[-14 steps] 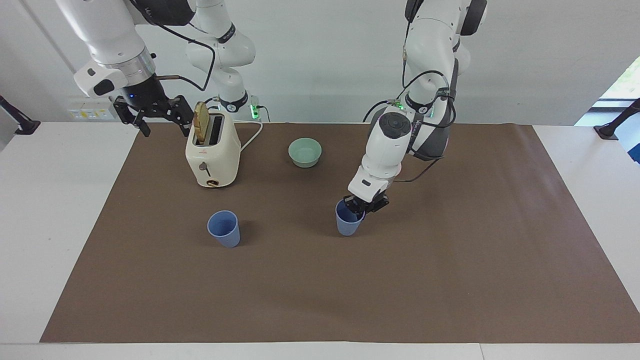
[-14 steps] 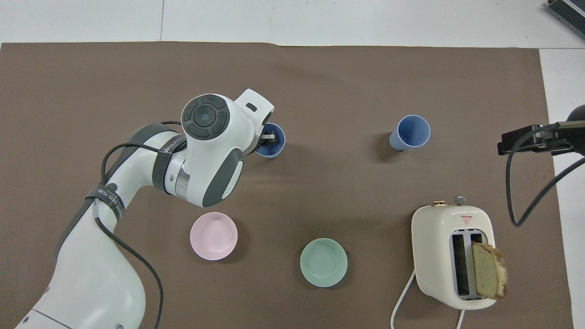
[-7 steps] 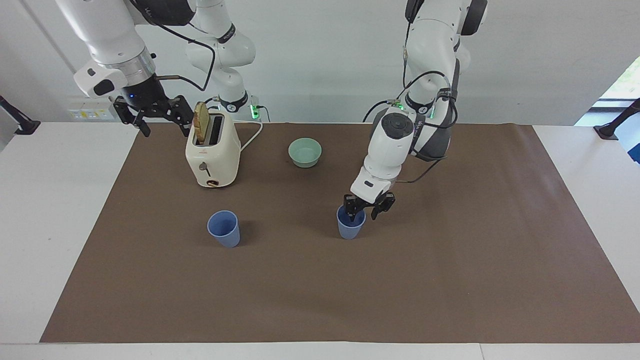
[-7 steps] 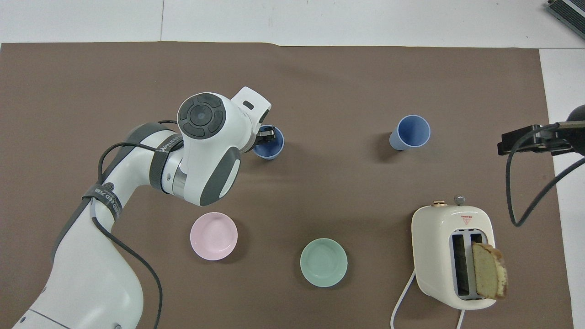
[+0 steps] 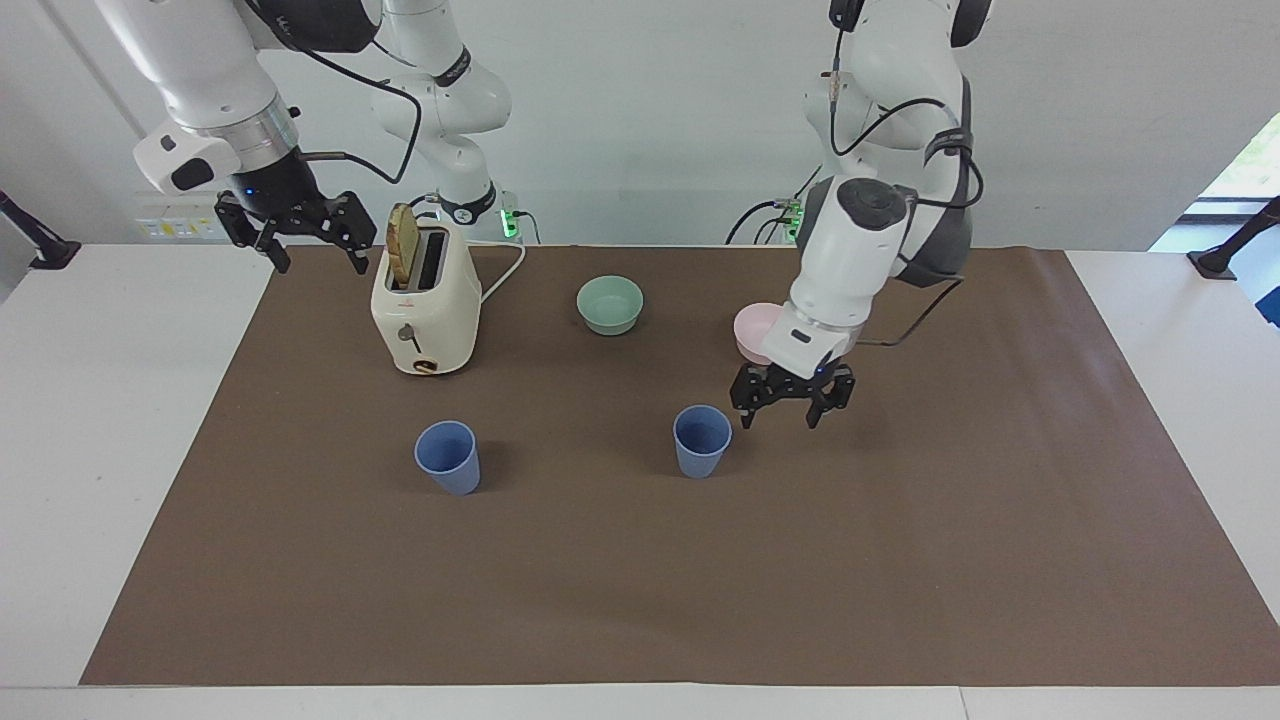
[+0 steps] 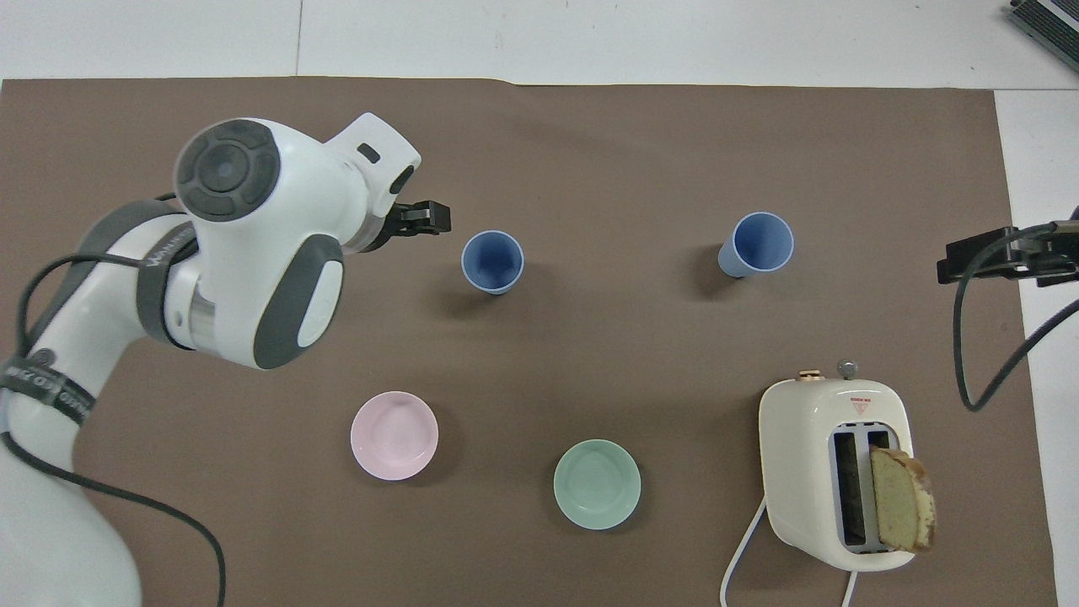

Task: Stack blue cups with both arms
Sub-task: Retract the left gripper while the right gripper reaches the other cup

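Two blue cups stand upright and apart on the brown mat. One (image 5: pixel 701 441) is near the middle and also shows in the overhead view (image 6: pixel 492 261). The other (image 5: pixel 448 457) stands toward the right arm's end, farther from the robots than the toaster, and shows from above too (image 6: pixel 756 244). My left gripper (image 5: pixel 790 408) is open and empty, raised above the mat beside the middle cup, toward the left arm's end, not touching it; its tip shows from above (image 6: pixel 426 221). My right gripper (image 5: pixel 318 248) is open and empty, raised beside the toaster, waiting.
A cream toaster (image 5: pixel 425 300) holding a slice of bread (image 6: pixel 902 499) stands near the right arm. A mint-green bowl (image 5: pixel 610 303) and a pale pink bowl (image 6: pixel 394 435) sit nearer to the robots than the cups. The left arm partly hides the pink bowl in the facing view.
My left gripper opened, let go of the middle cup's rim, and moved away toward the left arm's end. The cup stays upright. The right gripper shifted slightly sideways.
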You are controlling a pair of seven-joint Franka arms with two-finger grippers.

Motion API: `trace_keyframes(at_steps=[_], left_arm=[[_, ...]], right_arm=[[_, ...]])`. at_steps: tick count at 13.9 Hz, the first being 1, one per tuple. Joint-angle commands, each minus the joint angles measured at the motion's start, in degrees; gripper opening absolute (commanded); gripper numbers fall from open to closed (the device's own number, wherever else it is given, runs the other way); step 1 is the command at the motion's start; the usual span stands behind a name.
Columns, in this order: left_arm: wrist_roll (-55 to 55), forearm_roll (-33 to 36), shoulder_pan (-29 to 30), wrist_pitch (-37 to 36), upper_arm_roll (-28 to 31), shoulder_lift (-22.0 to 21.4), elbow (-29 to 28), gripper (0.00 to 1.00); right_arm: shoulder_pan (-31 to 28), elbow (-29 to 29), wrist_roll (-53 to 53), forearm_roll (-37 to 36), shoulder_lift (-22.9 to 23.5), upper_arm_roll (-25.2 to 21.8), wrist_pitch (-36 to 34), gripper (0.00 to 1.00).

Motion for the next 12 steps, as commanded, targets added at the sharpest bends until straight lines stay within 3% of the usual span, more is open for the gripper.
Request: trace_keyframes(at_steps=[1,4,7,9,12], left_arm=[[8.56,0.90,4.82,-6.55,-0.39,-5.72,-1.27,1.00],[18.23,0.90,11.49,-12.09,-0.39,-9.41,-0.58,1.00],[25.00,0.90,15.72,-20.95,-0.30,-10.92,4.68,1.00],[25.90,0.98,18.18,-27.55,-0.21,-11.88,8.81,1.00],[25.81,1.07,19.25,-32.92,0.23,-13.20,10.33,1.00]], right_arm=[[-0.64,-0.30,-1.62,-2.37,0.14,0.24,2.74,1.00],[-0.29,-0.13,-1.27,-2.12,4.26,0.42,9.66,1.00],[0.41,-0.04,-1.18,-1.32,9.70,1.12,17.48,1.00],[1.99,-0.03,-1.27,-1.23,13.57,1.30,22.58,1.00],[2.17,-0.82,-1.53,-1.15,17.45,2.43,27.69,1.00]])
